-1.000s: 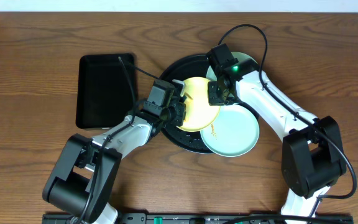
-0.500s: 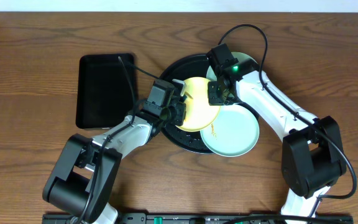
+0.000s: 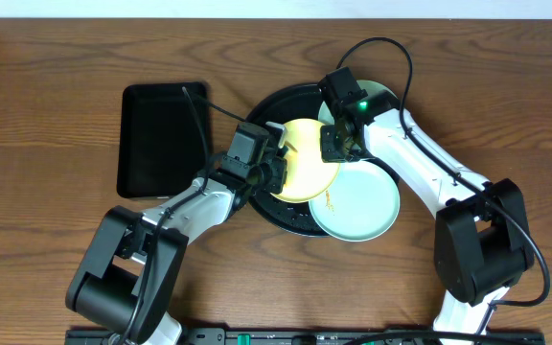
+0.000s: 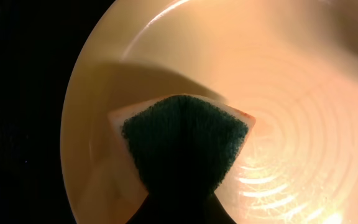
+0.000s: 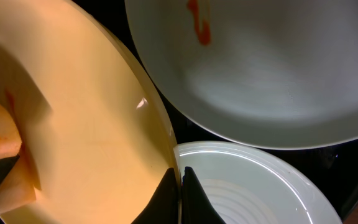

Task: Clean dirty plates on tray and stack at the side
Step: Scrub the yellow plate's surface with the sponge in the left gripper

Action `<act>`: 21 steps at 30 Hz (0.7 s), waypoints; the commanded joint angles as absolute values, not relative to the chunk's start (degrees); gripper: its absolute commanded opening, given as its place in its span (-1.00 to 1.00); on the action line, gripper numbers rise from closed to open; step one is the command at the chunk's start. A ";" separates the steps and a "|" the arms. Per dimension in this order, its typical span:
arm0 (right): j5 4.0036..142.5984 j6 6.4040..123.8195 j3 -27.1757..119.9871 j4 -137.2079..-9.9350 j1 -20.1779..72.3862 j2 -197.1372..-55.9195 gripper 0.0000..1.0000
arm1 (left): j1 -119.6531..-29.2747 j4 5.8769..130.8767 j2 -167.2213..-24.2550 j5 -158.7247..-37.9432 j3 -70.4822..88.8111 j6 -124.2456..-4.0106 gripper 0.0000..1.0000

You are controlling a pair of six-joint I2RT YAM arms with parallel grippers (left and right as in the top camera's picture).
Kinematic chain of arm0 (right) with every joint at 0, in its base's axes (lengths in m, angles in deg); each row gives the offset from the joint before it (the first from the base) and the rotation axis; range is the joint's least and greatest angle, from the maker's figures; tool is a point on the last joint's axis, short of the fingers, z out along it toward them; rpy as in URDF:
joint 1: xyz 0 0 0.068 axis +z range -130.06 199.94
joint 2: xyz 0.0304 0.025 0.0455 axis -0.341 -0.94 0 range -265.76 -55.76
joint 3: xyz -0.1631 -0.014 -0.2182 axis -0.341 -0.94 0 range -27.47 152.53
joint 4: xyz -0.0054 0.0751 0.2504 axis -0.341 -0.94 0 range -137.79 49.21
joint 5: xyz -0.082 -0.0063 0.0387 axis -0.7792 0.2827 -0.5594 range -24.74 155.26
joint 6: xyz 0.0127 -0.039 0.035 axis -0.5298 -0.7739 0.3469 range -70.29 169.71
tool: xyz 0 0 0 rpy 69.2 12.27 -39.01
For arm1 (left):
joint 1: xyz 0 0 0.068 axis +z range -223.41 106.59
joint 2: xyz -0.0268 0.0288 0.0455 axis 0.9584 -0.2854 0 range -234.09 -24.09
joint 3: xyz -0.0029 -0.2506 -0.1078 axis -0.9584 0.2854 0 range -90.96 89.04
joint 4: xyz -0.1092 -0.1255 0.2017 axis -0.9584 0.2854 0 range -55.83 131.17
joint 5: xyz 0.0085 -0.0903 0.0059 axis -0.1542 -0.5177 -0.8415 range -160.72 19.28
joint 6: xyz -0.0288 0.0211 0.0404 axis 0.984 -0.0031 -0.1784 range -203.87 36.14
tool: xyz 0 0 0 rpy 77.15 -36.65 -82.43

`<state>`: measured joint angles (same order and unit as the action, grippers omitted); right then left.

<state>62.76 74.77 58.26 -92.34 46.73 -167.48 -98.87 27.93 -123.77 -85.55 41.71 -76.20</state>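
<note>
L gripper (image 4: 180,202) clamped on sponge (image 4: 182,140), pale side against yellow plate (image 3: 305,158). R gripper (image 5: 180,183) pinched narrow on same plate's rim. Plate sits in round tray (image 3: 281,103), mid-table toward far edge. Mint plate (image 3: 360,203) w/ orange smear overlaps tray's near-right rim. Second mint plate (image 3: 381,96) far-right in tray, partly under R arm. Rectangular tray (image 3: 161,139) toward left edge.

1. I see a pale yellow plate (image 3: 307,158) with faint concentric rings.
2. Mint plates (image 3: 357,203): pale blue-green, one with an orange smear (image 5: 199,25).
3. Sponge (image 4: 182,140): dark green, pale edge.
4. Round tray (image 3: 272,215) and rectangular tray (image 3: 161,139): black.
5. Tabletop (image 3: 46,115): brown wood-grain.
</note>
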 commanded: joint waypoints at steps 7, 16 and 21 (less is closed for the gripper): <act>62.97 75.36 58.07 -92.18 47.36 -167.43 -0.97 | -98.78 24.11 -126.59 -84.13 42.43 -76.42 -0.85; 62.97 74.88 58.07 -92.16 47.36 -167.43 -0.97 | -98.78 23.34 -126.79 -83.89 42.43 -76.29 -0.85; 63.00 74.88 58.07 -92.16 47.36 -167.43 -0.97 | -98.78 23.08 -126.87 -83.01 42.43 -76.31 -0.85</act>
